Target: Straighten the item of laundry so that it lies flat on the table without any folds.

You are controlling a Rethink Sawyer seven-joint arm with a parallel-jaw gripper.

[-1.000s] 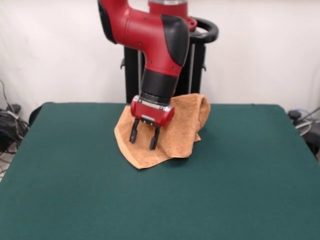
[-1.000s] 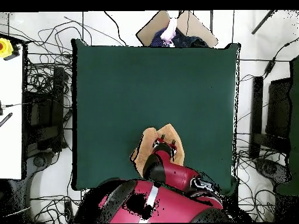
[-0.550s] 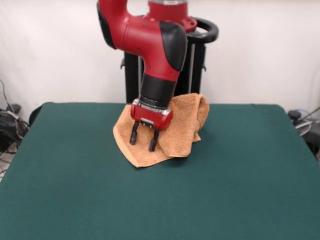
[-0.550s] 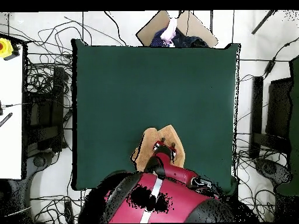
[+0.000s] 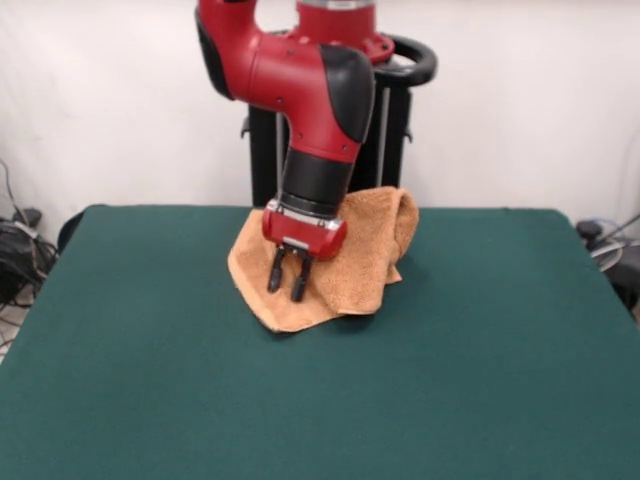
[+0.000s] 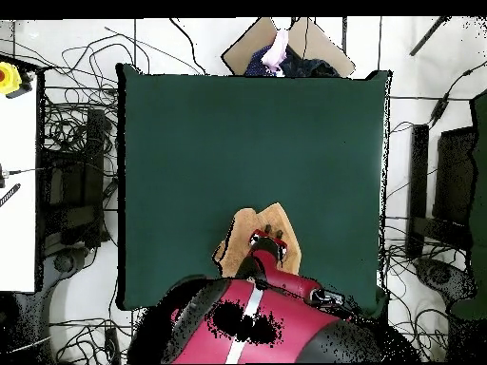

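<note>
The item of laundry [image 5: 360,262], an orange-tan towel, lies bunched in folds at the far middle of the green table [image 5: 150,380]. Its back part is humped up higher than its front corner. My gripper [image 5: 285,284] points down onto the towel's front left part, its fingers only partly closed on the cloth. In the overhead view the towel [image 6: 278,217] shows at the table's [image 6: 238,143] bottom edge. There the gripper [image 6: 269,234] sits on it, and the red arm hides the towel's lower part.
The black pedestal [image 5: 400,140] stands right behind the towel. Cables [image 6: 71,181] lie on the floor along both sides of the table. A cardboard piece with dark items [image 6: 290,52] sits past the table's top edge, and a white surface [image 6: 17,190] stands at the left.
The gripper's fingers, spread apart a second ago, have closed only partly on the towel's front left part. The arm has barely shifted, and the towel's front edge has drawn in slightly.
</note>
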